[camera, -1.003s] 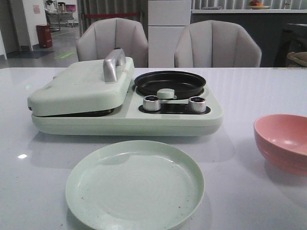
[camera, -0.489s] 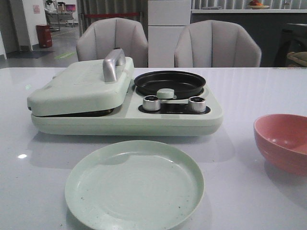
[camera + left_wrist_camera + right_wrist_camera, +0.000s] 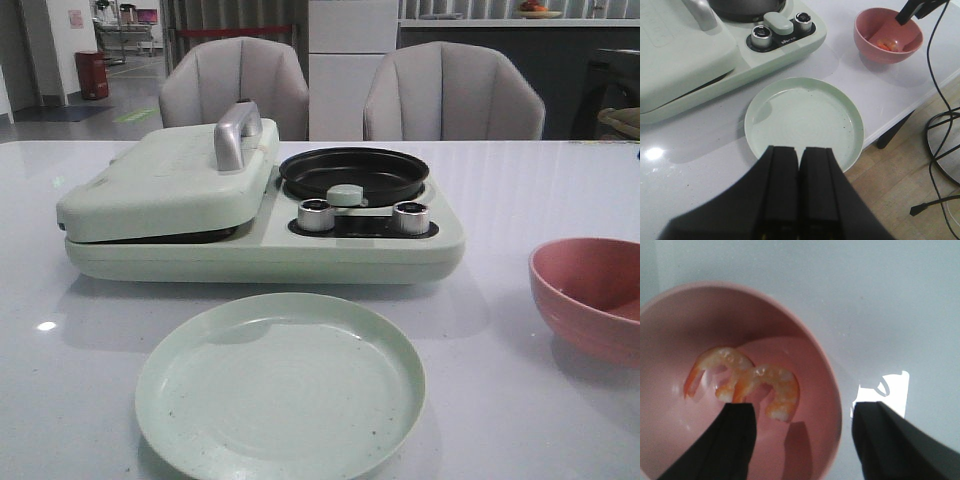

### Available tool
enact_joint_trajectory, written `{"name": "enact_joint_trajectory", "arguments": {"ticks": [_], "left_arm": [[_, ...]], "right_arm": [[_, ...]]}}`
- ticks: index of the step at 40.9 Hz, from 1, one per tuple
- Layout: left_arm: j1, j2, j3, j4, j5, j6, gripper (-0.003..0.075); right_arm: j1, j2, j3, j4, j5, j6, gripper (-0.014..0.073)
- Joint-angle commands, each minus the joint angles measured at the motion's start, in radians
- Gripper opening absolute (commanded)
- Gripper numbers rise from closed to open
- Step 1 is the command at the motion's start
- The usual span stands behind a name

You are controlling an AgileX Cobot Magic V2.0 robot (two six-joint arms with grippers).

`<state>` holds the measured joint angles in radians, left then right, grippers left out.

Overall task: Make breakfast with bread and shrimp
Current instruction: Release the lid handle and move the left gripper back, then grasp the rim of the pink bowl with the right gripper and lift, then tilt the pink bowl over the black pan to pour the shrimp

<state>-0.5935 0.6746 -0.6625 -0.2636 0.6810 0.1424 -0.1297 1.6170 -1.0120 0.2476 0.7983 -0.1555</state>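
Two curled orange-pink shrimp (image 3: 767, 387) lie in a pink bowl (image 3: 826, 375) at the table's right (image 3: 590, 295). They also show in the left wrist view (image 3: 885, 46). My right gripper (image 3: 805, 409) is open just above the bowl, one finger over the inside next to the shrimp and the other outside the rim. It holds nothing. One of its dark fingers (image 3: 904, 16) shows above the bowl. My left gripper (image 3: 800, 156) is shut and empty over the near edge of the mint plate (image 3: 805, 117). No bread is in view. Neither gripper shows in the front view.
A mint-green breakfast maker (image 3: 260, 255) stands mid-table with its griddle lid (image 3: 170, 180) closed, a black pan (image 3: 355, 172) and two silver knobs (image 3: 318, 215). The empty mint plate (image 3: 280, 385) lies in front of it. The table's edge, cables and floor (image 3: 920, 150) are close by.
The pink bowl has grown darker in the front view, as a shadow has come over it. Nothing else has moved there.
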Motion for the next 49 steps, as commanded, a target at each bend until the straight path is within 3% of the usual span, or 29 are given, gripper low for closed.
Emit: {"name": "enact_joint_trajectory", "arguments": {"ticks": [1,7,12,20,27,34,41,49], "left_arm": [[-0.004,-0.002,-0.028,-0.019,-0.065,-0.008,0.0102],[-0.004,-0.002,-0.028,-0.019,-0.065,-0.008,0.0102],[-0.004,-0.002,-0.028,-0.019,-0.065,-0.008,0.0102],[-0.004,-0.002,-0.028,-0.019,-0.065,-0.008,0.0102],[-0.004,-0.002,-0.028,-0.019,-0.064,-0.008,0.0102],[-0.004,-0.002,-0.028,-0.019,-0.064,-0.008,0.0102],[-0.004,-0.002,-0.028,-0.019,-0.064,-0.008,0.0102],[-0.004,-0.002,-0.028,-0.019,-0.066,-0.008,0.0102]], "right_arm": [[-0.009,0.014,-0.050,0.028,-0.040,-0.031,0.0515],[-0.009,0.047,-0.064,0.023,-0.047,-0.031,0.0481],[-0.009,0.047,-0.064,0.014,-0.052,-0.031,0.0258],[-0.009,0.038,-0.064,-0.013,-0.048,-0.044,0.0053],[0.016,-0.052,-0.080,-0.026,-0.050,-0.055,0.0036],[0.140,-0.175,-0.179,-0.118,-0.111,-0.049,0.0045],[0.309,-0.188,-0.337,-0.385,-0.141,0.126,0.0045],[0.512,-0.098,-0.497,-0.967,-0.100,0.525,0.0045]]}}
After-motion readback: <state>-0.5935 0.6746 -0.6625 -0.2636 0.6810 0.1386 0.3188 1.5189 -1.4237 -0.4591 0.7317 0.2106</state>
